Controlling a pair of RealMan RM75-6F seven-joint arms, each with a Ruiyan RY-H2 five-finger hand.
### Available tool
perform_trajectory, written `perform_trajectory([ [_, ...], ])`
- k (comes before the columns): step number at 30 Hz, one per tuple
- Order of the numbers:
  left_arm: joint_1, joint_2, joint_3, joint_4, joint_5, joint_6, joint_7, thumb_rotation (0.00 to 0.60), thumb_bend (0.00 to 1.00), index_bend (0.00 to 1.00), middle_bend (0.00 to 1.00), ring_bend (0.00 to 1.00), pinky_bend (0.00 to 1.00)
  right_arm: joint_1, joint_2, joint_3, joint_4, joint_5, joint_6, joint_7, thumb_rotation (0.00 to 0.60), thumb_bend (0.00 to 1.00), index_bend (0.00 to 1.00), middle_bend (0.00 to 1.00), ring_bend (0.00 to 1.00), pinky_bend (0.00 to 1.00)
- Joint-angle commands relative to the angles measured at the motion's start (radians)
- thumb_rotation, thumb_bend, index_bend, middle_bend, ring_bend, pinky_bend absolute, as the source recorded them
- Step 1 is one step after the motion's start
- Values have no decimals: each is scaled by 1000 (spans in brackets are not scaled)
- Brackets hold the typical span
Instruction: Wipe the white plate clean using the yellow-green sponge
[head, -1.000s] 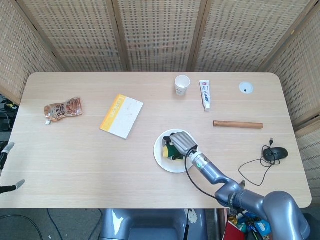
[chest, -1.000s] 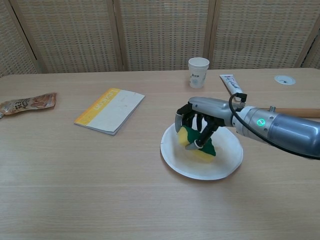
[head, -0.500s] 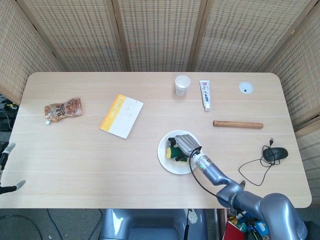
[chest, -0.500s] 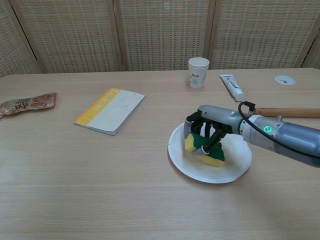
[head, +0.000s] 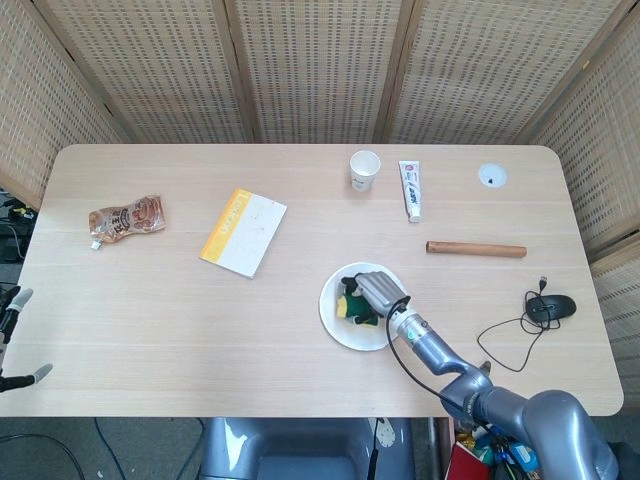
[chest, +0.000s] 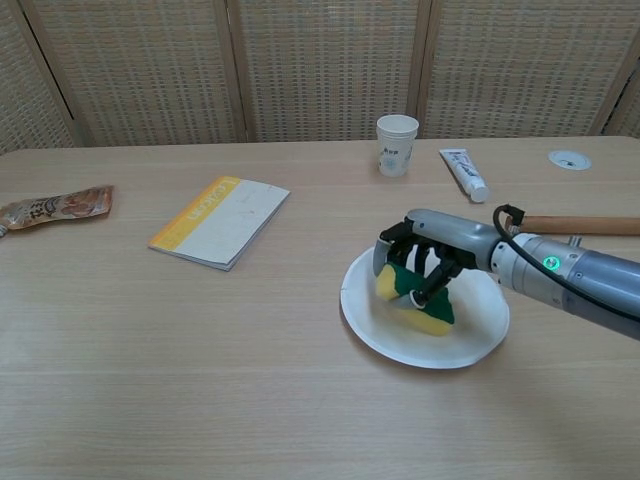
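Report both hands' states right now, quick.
Right hand: holding the yellow-green sponge against the white plate.
Left hand: only fingertips show at the head view's left edge; state cannot be told.

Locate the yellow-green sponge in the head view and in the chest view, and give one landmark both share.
Head view: yellow-green sponge lower centre, on the white plate, under the right hand.
Chest view: sponge right of centre, on the plate, under the same hand.
Shared landmark: paper cup beyond the plate.
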Motion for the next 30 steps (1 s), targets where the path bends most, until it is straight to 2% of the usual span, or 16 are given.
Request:
perform_trajectory([
  [1,1,2,1,0,2,2,-4,600,0,0,0,0,0,-10,15,21,-33,-3,59,13,600,232,457,543,390,455],
  [5,1,5,3,1,11,4,-11,600,0,0,0,0,0,-29,46,37,-67,-8,127,15,600,233,457,543,390,455],
  [11,1,6,5,2,17,5,-16,600,0,0,0,0,0,-48,59,14,-58,-5,118,17,600,241,457,543,390,455],
  [19,-2,-1,4,4,13,3,1,600,0,0,0,0,0,-57,22,-32,6,-29,91,94,600,274,458,543,390,455],
  [24,-5,-3,2,5,5,-5,3,600,0,0,0,0,0,-46,-4,-29,34,-47,114,119,600,276,460,543,390,455],
  [30,-8,-4,2,4,-1,-14,3,600,0,0,0,0,0,-45,-36,-42,84,-45,85,124,600,285,463,548,390,455],
])
